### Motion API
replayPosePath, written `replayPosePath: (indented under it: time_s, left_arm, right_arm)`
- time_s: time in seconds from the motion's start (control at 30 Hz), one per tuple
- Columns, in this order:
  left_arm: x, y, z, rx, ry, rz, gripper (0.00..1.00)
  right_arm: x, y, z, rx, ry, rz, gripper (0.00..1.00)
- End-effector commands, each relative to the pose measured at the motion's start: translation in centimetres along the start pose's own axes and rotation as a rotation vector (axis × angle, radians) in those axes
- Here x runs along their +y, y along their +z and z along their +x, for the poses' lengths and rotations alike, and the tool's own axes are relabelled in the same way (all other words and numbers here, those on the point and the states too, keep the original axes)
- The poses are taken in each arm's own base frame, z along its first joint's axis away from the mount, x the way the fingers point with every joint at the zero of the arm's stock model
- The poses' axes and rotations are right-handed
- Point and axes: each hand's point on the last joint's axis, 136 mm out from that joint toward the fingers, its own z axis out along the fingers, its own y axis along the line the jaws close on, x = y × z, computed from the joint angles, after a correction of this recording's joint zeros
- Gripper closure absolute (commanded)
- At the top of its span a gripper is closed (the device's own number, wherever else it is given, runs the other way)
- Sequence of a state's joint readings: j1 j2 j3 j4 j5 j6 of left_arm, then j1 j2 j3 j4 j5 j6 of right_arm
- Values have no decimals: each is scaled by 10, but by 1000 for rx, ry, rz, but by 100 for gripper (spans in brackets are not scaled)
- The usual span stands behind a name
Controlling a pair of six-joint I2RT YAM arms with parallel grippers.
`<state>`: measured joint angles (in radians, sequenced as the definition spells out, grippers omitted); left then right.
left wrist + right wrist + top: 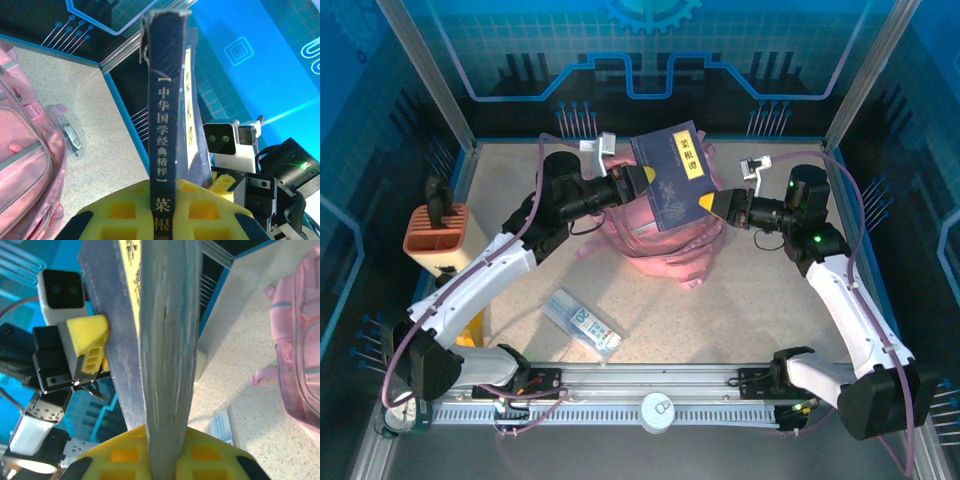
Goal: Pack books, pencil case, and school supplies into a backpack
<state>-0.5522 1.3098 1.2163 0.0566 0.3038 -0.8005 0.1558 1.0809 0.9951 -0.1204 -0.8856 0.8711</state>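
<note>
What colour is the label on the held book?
Yellow, on the navy book; top external view shows it best.

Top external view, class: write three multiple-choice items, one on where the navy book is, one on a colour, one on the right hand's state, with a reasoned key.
1. Where is the navy book? A held up above the backpack; B zipped inside it; C lying flat beside it.
2. What colour is the book's label? A white; B yellow; C red.
3. How is the right hand? A open, clear of the book; B shut on the book; C shut on nothing.
Key: 1 A, the left hand and right hand hold it over the pink bag; 2 B, the strip on the cover is yellow; 3 B, its pads pinch the book's edge.
</note>
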Motion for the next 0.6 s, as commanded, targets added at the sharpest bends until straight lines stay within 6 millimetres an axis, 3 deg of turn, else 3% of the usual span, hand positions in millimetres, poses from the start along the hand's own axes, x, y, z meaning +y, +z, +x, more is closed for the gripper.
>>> replayPosePath:
  time_s: [0.0,0.07,0.13,0.37,0.57]
  left_arm:
    - [-3,4,10,31,51,18,95]
    - [0,5,21,69,79,25,64]
    - [7,3,30,97,135,10,49]
    - [77,15,71,251,474,-224,40]
    - [130,60,102,434,728,-363,35]
  right_arm:
    - [-2,-14,-1,-42,-59,89,96]
    - [-11,-22,3,-52,-54,144,100]
    - [-23,-32,10,-56,-39,222,100]
    - [-70,-90,44,-102,44,548,100]
    - [-98,-128,79,-128,125,767,100]
